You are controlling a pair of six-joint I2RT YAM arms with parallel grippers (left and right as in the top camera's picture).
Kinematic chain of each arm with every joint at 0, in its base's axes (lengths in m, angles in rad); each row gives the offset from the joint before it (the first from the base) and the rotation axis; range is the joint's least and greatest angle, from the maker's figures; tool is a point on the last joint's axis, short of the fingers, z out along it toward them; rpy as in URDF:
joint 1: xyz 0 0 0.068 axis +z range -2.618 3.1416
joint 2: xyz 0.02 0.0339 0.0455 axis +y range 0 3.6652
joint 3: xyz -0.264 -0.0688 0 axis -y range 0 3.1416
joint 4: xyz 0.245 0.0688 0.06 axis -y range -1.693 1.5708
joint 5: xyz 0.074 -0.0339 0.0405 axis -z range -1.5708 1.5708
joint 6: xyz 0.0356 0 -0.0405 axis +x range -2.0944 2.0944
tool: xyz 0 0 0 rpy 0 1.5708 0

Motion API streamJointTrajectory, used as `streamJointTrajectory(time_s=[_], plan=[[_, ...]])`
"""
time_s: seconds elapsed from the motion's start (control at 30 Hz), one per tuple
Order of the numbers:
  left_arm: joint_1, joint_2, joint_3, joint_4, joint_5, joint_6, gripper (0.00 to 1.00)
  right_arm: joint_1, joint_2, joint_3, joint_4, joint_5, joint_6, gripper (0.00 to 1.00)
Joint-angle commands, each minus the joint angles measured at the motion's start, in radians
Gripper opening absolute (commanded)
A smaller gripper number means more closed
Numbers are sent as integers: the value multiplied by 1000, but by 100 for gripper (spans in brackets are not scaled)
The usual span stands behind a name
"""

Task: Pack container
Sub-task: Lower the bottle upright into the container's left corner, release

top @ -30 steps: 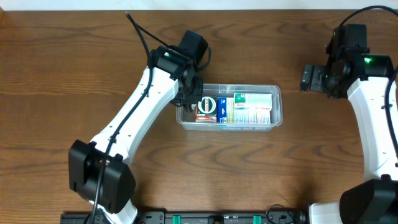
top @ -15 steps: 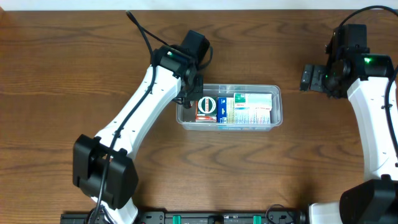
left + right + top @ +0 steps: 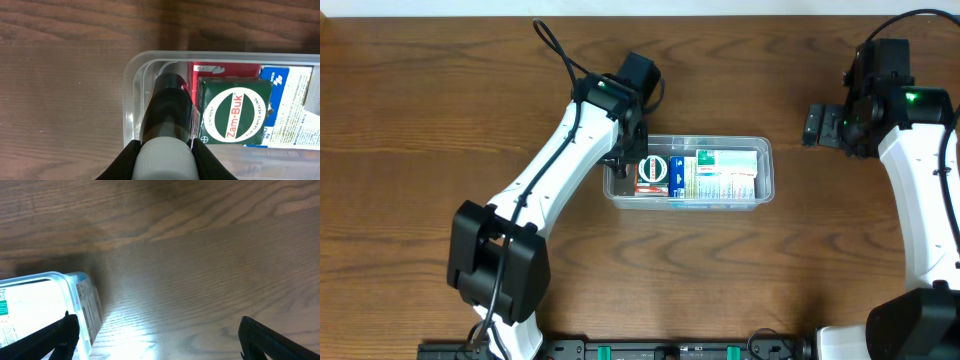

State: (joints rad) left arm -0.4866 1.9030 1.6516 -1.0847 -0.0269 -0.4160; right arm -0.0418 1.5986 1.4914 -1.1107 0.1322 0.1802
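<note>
Now the left gripper [image 3: 165, 152] squeezes a dark bottle [image 3: 167, 107] at the left end of the container [image 3: 767, 170] on the table. The right gripper [image 3: 818, 125] gapes, well right of it. The gap beside the Zam-Buk box [image 3: 235, 117] looks tight, so the bottle could jam.

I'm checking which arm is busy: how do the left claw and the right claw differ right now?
The left claw is shut on a dark bottle; the right claw is open and empty. The left claw is at the left end of the container; the right claw hangs over the table to its right. Both are black.
</note>
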Motion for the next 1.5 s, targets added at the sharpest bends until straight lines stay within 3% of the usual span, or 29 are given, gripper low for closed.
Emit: streamJointTrajectory(time_s=[0.0, 0.4, 0.73, 1.47], plan=[[0, 22, 2, 11, -15, -10, 22, -6, -21, 16, -2, 14, 18, 99], [-4, 56, -8, 31, -16, -29, 22, -6, -21, 16, -2, 14, 18, 99], [-4, 56, -12, 29, -15, -121, 22, -6, -21, 16, -2, 14, 17, 99], [-3, 94, -13, 28, -15, -140, 21, -6, -21, 16, -2, 14, 18, 99]])
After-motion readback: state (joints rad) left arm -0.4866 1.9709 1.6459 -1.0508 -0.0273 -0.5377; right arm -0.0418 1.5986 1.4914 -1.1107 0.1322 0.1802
